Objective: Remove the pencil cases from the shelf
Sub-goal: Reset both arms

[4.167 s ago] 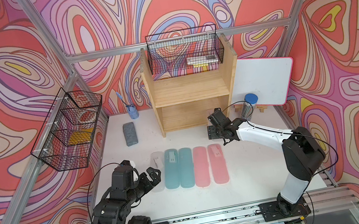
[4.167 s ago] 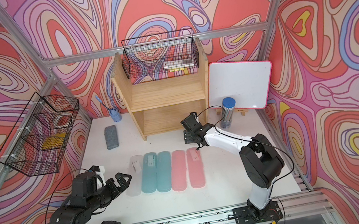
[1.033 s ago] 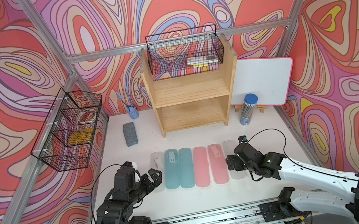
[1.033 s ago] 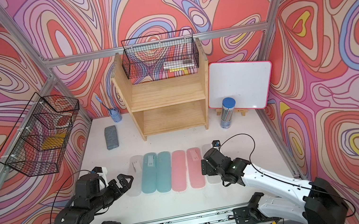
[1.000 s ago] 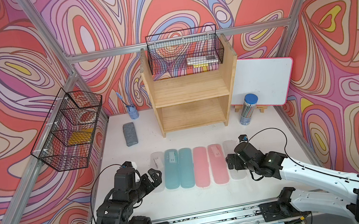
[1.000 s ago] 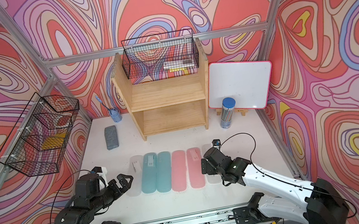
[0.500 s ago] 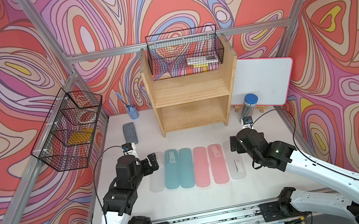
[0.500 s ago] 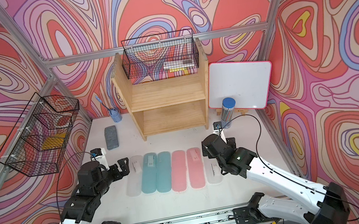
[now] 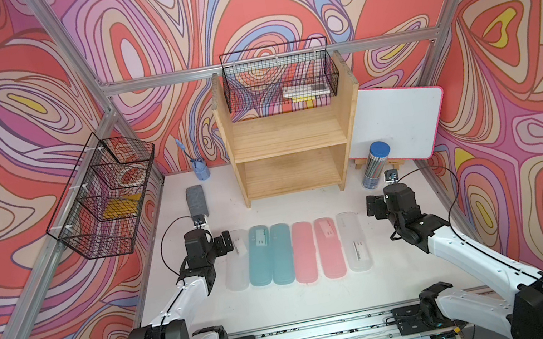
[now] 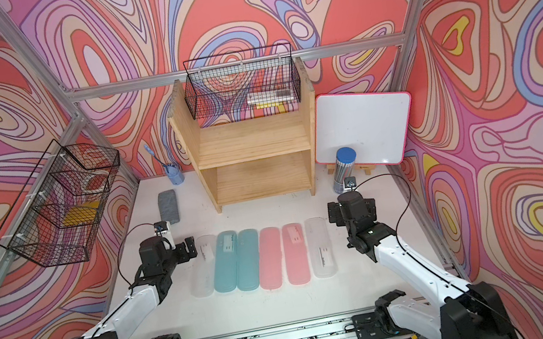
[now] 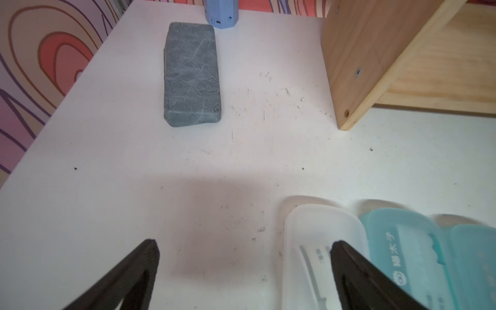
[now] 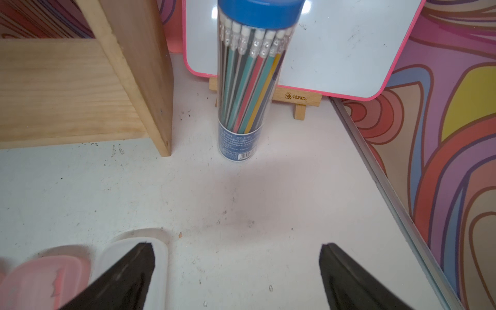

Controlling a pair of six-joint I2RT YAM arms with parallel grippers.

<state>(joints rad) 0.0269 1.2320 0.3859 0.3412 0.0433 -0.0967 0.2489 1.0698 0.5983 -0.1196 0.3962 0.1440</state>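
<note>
Several pencil cases lie side by side on the white table in front of the shelf [image 9: 286, 135], whose two boards are bare. From left to right the row runs frosted clear [image 9: 237, 271], two teal [image 9: 259, 259], two pink [image 9: 330, 250], frosted clear [image 9: 354, 239]. My left gripper [image 9: 227, 242] is open beside the far end of the left clear case [image 11: 322, 228], one finger over it, holding nothing [image 11: 244, 244]. Over bare table just right of the right clear case [image 12: 159, 243], my right gripper [image 9: 372, 207] is open and empty [image 12: 237, 248].
A blue-capped pencil tube [image 9: 375, 165] and a pink-rimmed whiteboard [image 9: 401, 124] stand right of the shelf. A grey eraser block [image 9: 196, 200] and a blue pen holder [image 9: 201, 170] sit to its left. Black wire baskets hang above the shelf [image 9: 278, 78] and on the left wall [image 9: 105, 199].
The right gripper left the lower shelf board, a clear case now lies at the row's right end, and the gripper has risen and drawn away to the right. The left gripper moved down toward the row's far end.
</note>
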